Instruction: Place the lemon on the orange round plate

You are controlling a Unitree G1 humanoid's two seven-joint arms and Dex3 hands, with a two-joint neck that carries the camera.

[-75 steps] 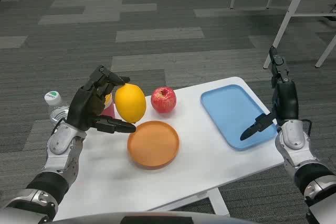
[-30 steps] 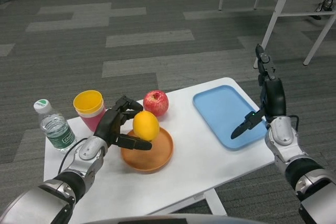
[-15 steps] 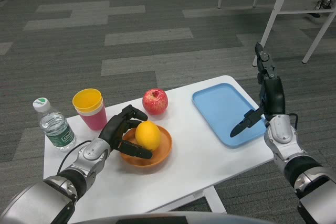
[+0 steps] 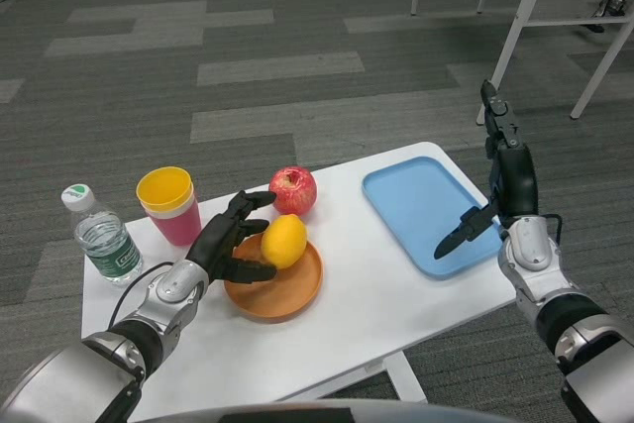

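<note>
In the last half second my left hand (image 4: 226, 243) has begun to loosen: its fingers were curled around the lemon (image 4: 283, 241), and now they are more spread, the upper ones reaching toward the red apple (image 4: 293, 190) and the thumb lying low against the fruit's left side. I cannot tell for sure whether the hand is still pinching the lemon or only touching it. The lemon itself sits on the orange round plate (image 4: 274, 293), at the plate's upper edge, left of the frame's centre. A second ago it was still carried above the plate, so I judge the placing is nearly finished, and only the release and the pulling back remain.

The lemon is close to the rim and just beside the apple, so a careless withdrawal could roll it off the plate or push the apple. Behind my hand, at the left of the picture, stand the yellow cup in a pink cup (image 4: 168, 204) and the water bottle (image 4: 101, 238). I think the free way out is toward the lower left, over bare table (image 4: 367, 289).

My right hand (image 4: 495, 200) has not moved. It hovers with fingers spread over the right edge of the blue tray (image 4: 416, 205), holding nothing.
</note>
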